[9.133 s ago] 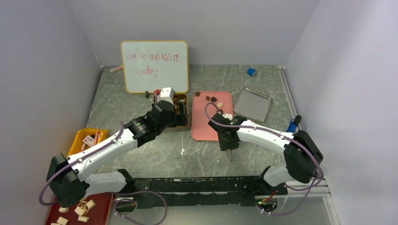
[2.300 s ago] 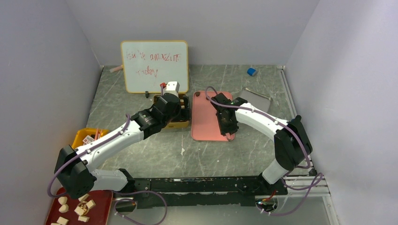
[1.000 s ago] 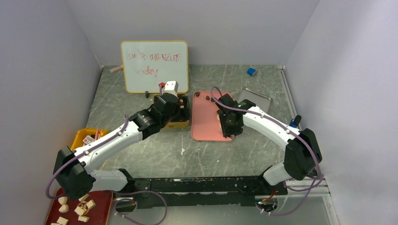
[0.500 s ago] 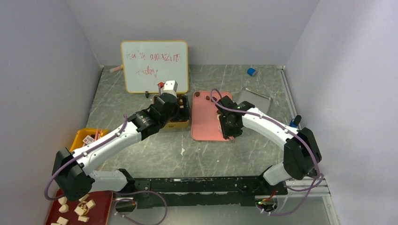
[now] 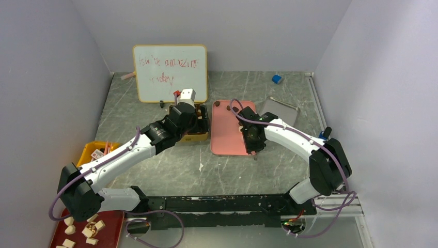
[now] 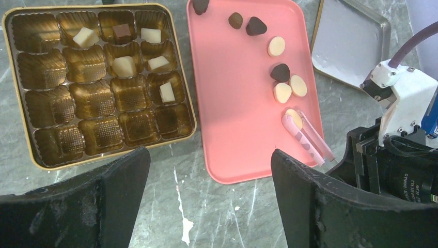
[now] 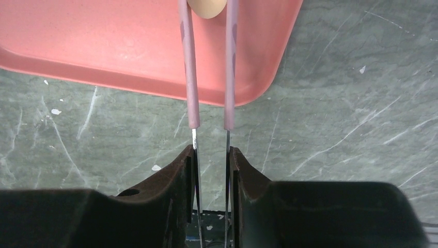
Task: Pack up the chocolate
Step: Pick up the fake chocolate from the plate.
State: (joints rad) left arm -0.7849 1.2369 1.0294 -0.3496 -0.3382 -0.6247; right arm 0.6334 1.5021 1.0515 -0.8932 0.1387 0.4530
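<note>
Several dark and tan chocolates [image 6: 280,72] lie on the far right part of the pink tray [image 6: 232,103]. My right gripper [image 7: 212,170] is shut on pink-tipped tweezers [image 7: 209,77], low over the tray's near right corner. The tines stand either side of a tan chocolate [image 7: 207,7], also seen in the left wrist view [image 6: 293,118]. I cannot tell if they pinch it. The gold box [image 6: 192,119] holds several pale pieces and one brown one in its far cells. My left gripper [image 6: 209,201] is open and empty, high above the box's near edge.
A metal lid [image 5: 279,114] lies right of the pink tray [image 5: 224,139]. A whiteboard [image 5: 170,72] stands behind the box. A yellow bin [image 5: 95,152] and a red tray [image 5: 111,227] of beige chunks sit near left. A small blue object [image 5: 277,79] lies far right.
My right gripper has shifted a little and stayed at the tray's near right corner with the tweezers round a tan chocolate. The left arm has stayed over the box.
</note>
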